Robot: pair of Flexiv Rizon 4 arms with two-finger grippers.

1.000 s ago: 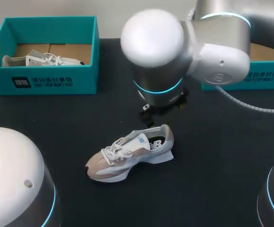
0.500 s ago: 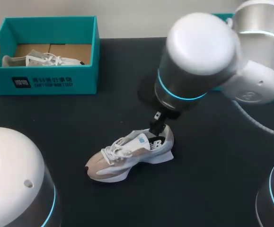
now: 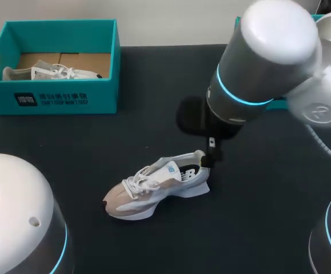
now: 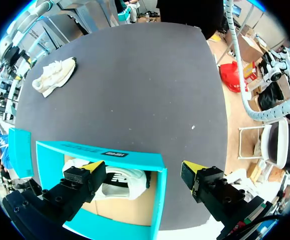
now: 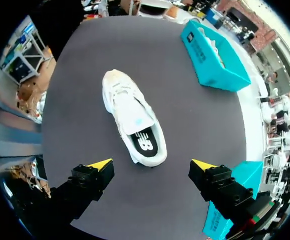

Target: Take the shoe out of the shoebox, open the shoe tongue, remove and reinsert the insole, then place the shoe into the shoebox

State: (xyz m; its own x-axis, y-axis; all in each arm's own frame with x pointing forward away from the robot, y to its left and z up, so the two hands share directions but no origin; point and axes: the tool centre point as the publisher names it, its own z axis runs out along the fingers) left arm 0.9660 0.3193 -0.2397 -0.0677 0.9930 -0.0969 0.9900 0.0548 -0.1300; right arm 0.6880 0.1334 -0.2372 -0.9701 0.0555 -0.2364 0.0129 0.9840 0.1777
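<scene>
Right pincer (image 5: 151, 166), jaws wide apart over the sneaker (image 5: 132, 117) heel, could topple it if lowered off-centre.

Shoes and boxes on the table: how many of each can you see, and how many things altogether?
Shoes: 2, the loose shoe lying on the table and the boxed shoe inside the left box.
Boxes: 2, both teal, the left box and the right box.
Total: 4
</scene>
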